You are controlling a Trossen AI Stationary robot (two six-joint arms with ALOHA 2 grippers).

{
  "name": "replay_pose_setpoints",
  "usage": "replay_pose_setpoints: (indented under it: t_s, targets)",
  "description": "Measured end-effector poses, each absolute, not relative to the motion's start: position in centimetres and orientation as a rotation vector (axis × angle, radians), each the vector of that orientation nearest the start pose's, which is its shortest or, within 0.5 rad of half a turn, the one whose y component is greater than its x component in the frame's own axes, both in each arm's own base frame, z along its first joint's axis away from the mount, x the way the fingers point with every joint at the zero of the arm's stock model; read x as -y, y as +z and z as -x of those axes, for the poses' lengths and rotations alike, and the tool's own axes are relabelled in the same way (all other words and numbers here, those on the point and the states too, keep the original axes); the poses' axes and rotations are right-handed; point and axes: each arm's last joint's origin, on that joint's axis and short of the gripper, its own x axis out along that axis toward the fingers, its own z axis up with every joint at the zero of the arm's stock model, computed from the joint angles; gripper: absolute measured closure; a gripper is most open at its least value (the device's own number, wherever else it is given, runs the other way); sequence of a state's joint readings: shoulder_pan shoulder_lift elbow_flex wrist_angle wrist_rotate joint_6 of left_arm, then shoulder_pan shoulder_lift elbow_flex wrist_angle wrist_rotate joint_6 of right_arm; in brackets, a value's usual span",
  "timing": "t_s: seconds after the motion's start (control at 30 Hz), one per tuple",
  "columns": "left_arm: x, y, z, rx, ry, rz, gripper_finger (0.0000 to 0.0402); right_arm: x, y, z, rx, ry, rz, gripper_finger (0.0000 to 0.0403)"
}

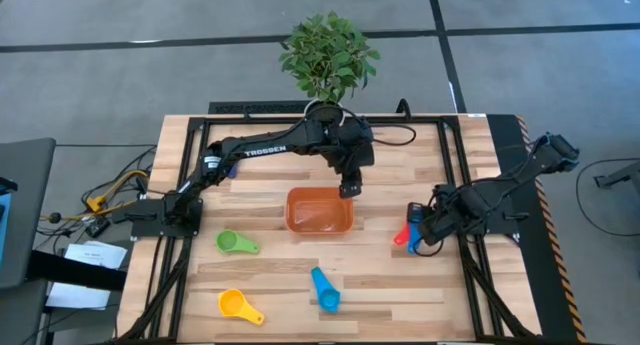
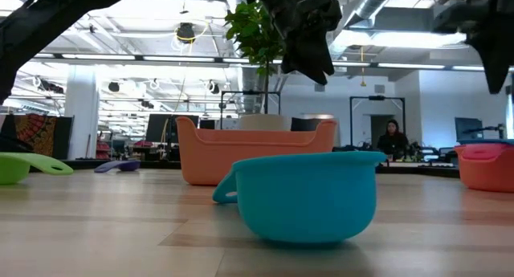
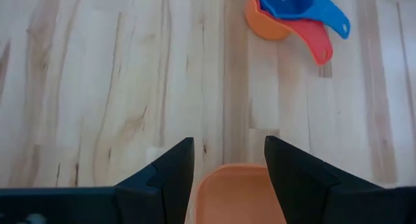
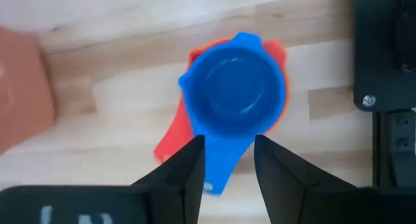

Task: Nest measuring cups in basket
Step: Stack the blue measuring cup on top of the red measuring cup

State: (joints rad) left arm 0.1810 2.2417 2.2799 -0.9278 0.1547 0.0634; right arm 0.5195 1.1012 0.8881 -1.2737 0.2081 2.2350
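The orange basket (image 1: pixel 320 211) sits mid-table, and I see no cup inside it. My left gripper (image 1: pixel 348 188) hovers open over its far right corner (image 3: pixel 239 188). A blue cup (image 4: pixel 237 91) sits nested in a red cup (image 4: pixel 170 138) right of the basket, both standing on the table. My right gripper (image 4: pixel 229 160) is open above them, its fingers on either side of the blue handle (image 4: pixel 224 169) and raised clear of it. The green cup (image 1: pixel 237 242), yellow cup (image 1: pixel 240 306) and light blue cup (image 1: pixel 324 287) lie apart on the near half.
A potted plant (image 1: pixel 328 55) stands at the far edge behind the basket. The light blue cup (image 2: pixel 309 197) stands upright close to the low camera. A small dark blue piece (image 2: pixel 120 166) lies far left of the basket. Bare wood lies between the basket and the nested cups.
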Motion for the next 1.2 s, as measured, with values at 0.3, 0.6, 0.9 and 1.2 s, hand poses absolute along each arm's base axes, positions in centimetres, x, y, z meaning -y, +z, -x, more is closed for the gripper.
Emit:
replay_pose_setpoints:
  t_s: [0.3, 0.6, 0.9, 1.2]
  targets:
    - [-8.3, 30.3, -47.8, -0.895, -0.071, 0.077, 0.0226, -11.8, 23.3, -15.0, -1.178, -1.181, -1.239, 0.0291]
    - [-8.3, 30.4, -47.9, -0.890, -0.067, 0.069, 0.0226, -13.4, 19.5, -17.0, -1.221, -1.328, -1.099, 0.0335]
    - [-8.3, 30.3, -47.8, -0.898, -0.073, 0.058, 0.0226, -13.9, 17.0, -19.5, -1.179, -1.318, -1.139, 0.0345]
    - [-8.3, 30.3, -47.8, -0.902, -0.081, 0.038, 0.0226, -13.9, 17.9, -20.7, -0.994, -1.240, -1.155, 0.0345]
